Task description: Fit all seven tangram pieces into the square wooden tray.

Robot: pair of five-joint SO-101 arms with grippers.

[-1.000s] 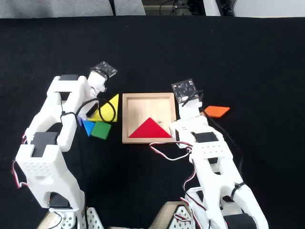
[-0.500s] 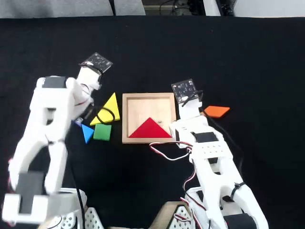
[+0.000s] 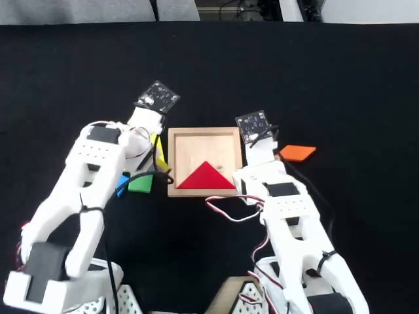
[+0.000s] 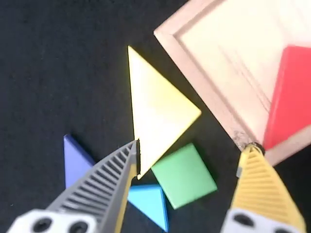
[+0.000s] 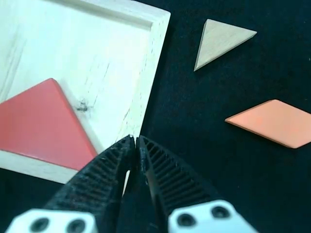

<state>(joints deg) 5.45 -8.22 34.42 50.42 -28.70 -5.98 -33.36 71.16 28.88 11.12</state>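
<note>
Wooden tray (image 3: 171, 160) is sitting between the two arms, holding a red triangle (image 3: 207, 176) against the edge nearest the arms' bases. The left gripper (image 4: 193, 145) is hovering spread wide and gripping nothing, above a yellow triangle (image 4: 158, 116) and a green square (image 4: 184, 175) that are lying just beside the tray. A light blue triangle (image 4: 148, 204) and a darker blue piece (image 4: 75, 160) are lying close by. The right gripper (image 5: 135, 141) is hanging pinched together and empty at the tray's other side, near an orange parallelogram (image 5: 272, 122) and a bare wooden triangle (image 5: 221, 41).

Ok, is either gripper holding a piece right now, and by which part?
Neither holds anything. The left gripper is open over the yellow triangle and green square, not closed on them; the right gripper is shut and empty at the tray edge.
</note>
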